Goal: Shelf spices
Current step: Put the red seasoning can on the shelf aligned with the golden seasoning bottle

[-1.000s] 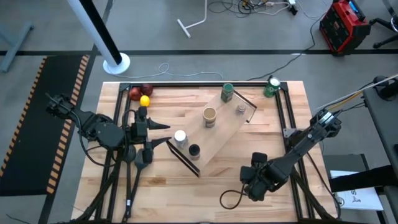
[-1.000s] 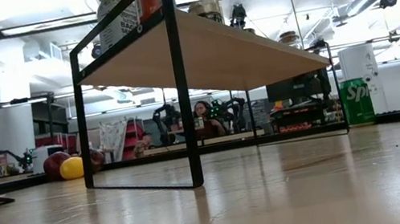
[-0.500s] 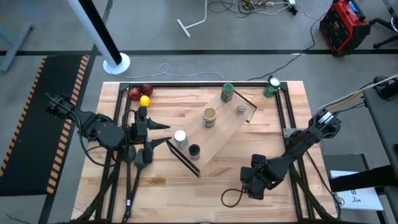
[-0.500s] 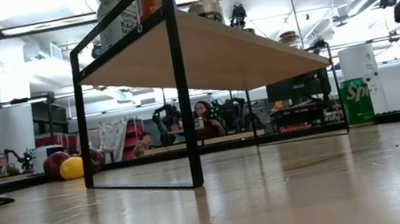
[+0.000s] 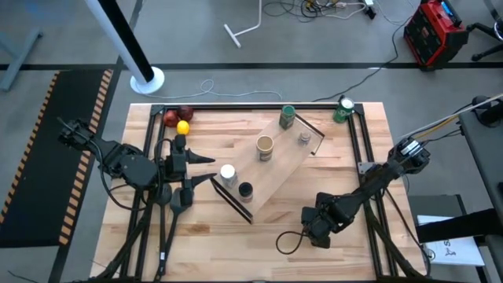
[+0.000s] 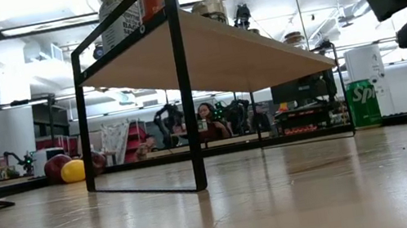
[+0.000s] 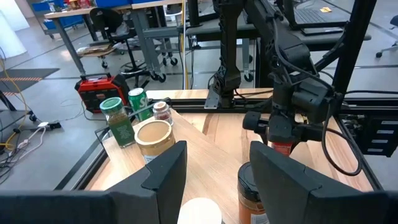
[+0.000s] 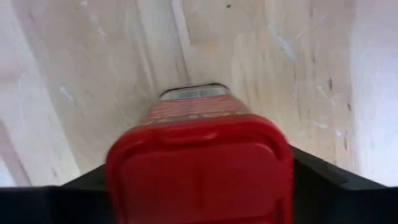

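The shelf (image 5: 275, 169) stands slantwise mid-table and carries several spice jars: green top (image 5: 287, 118), tan top (image 5: 265, 147), silvery top (image 5: 304, 137), white top (image 5: 228, 174) and black top (image 5: 245, 190). A red square-topped jar (image 8: 199, 168) stands upright on the tabletop near the front right, also seen in the left wrist view (image 7: 283, 148). My right gripper (image 5: 318, 224) points down right over it and hides it from the high view, with one finger on either side of the red lid. My left gripper (image 5: 206, 170) waits open and empty at the shelf's left end. My right gripper comes at the red-topped jar from above, with its fingers (image 8: 74, 186) beside two opposite sides of the lid (image 8: 124, 174). I cannot tell whether they touch it. The jar stands upright on the table.
A green can (image 5: 343, 110) stands at the far right corner. Red and yellow fruit (image 5: 177, 119) lie at the far left. A black cable loop (image 5: 291, 244) hangs from my right gripper's wrist. A black frame (image 5: 357, 157) runs along the table's edges.
My right gripper has come down over the red-topped jar and has drifted slightly toward the table's left. The jar has not moved.
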`<state>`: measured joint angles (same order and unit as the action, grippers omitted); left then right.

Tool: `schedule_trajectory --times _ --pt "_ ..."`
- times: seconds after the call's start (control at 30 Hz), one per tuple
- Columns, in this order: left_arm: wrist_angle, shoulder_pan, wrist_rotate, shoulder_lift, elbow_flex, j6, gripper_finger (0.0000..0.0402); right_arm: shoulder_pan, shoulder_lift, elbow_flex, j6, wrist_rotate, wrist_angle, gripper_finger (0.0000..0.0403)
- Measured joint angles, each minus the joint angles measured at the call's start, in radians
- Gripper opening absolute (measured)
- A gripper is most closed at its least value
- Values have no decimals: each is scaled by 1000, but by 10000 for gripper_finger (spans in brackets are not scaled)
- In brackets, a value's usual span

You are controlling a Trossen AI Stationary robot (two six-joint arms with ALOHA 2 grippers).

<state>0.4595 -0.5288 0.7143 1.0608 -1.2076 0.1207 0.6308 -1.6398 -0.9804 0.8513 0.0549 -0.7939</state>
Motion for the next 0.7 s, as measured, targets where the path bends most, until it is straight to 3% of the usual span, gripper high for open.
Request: schedule_trajectory --times 0.2,0.47,0.7 --pt "3 0 0 0 0 0 165 -19 2 16 -22 -67 1 175" --pt "6 0 0 0 0 0 165 -44 3 -43 -114 -155 -59 174" --pt "6 0 0 0 0 0 165 -84 3 -270 -274 -61 -235 174"
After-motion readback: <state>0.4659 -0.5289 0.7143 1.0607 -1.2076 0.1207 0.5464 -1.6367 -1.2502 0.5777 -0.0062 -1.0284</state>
